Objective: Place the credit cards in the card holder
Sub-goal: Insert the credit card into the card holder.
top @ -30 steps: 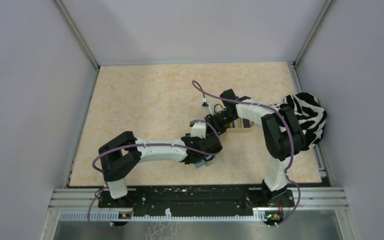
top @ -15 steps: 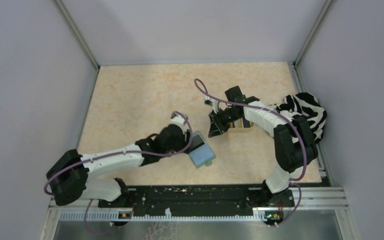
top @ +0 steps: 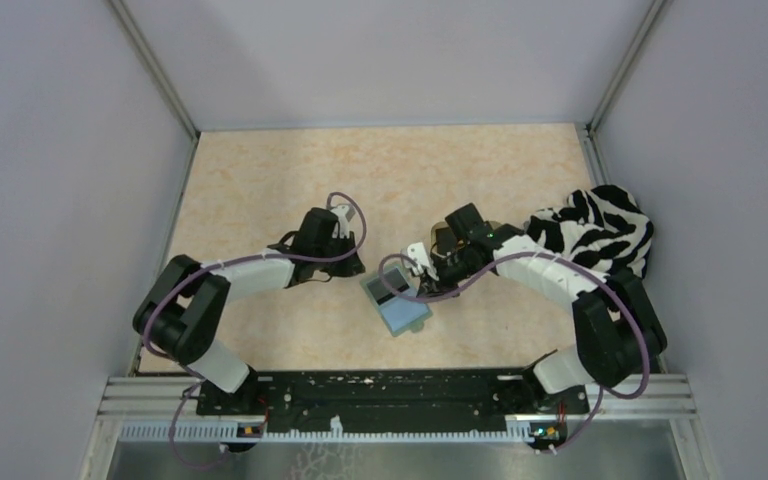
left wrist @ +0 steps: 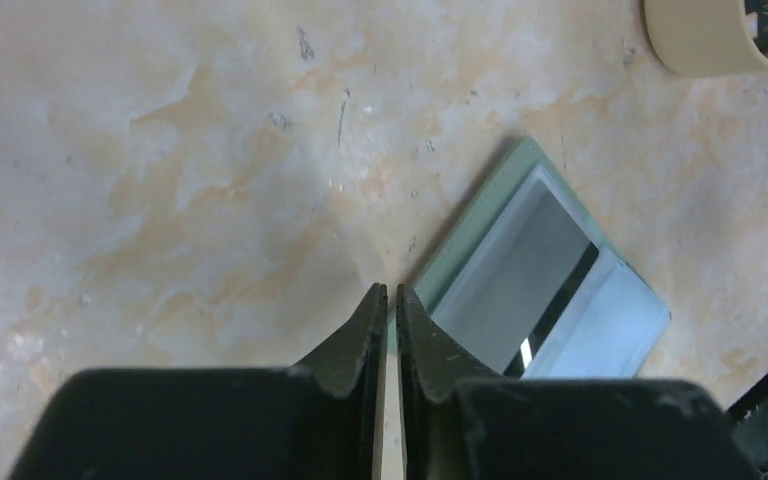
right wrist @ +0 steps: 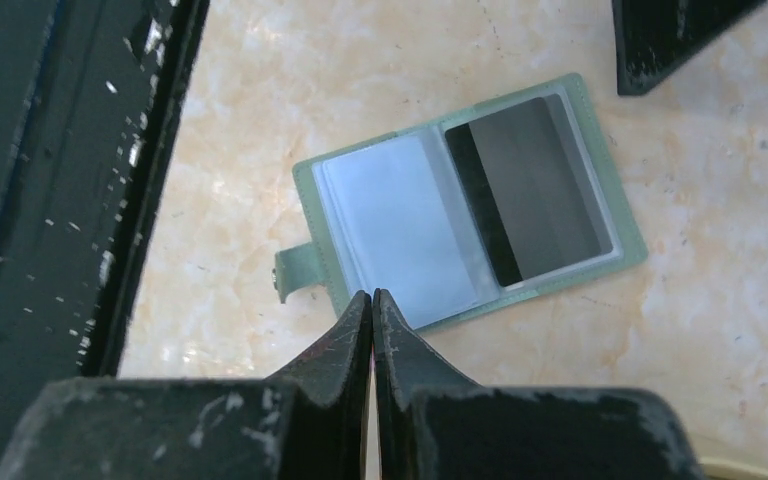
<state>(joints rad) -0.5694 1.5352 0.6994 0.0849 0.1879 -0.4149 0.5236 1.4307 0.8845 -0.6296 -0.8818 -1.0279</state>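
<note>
step: between cards, one dark card [right wrist: 535, 185] sits pocketed | holder [right wrist: 390, 235] lies open, flat, between arms | left claw [left wrist: 386, 295] clenched, empty, beside holder's edge | right claw [right wrist: 372, 298] clenched, empty, above it | next: reach tray [left wrist: 705, 45], open, pinch another card

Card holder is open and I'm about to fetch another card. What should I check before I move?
1. card holder lies open and flat on the table: ok.
2. dark card seated in its pocket: ok.
3. Its other half looks empty, ready for a card: ok.
4. right gripper shut and empty, over the holder's edge: ok.
5. left gripper clear of the holder's corner: cannot tell.
6. Next card waiting in the tan tray: cannot tell, only a dark sliver shows.
</note>
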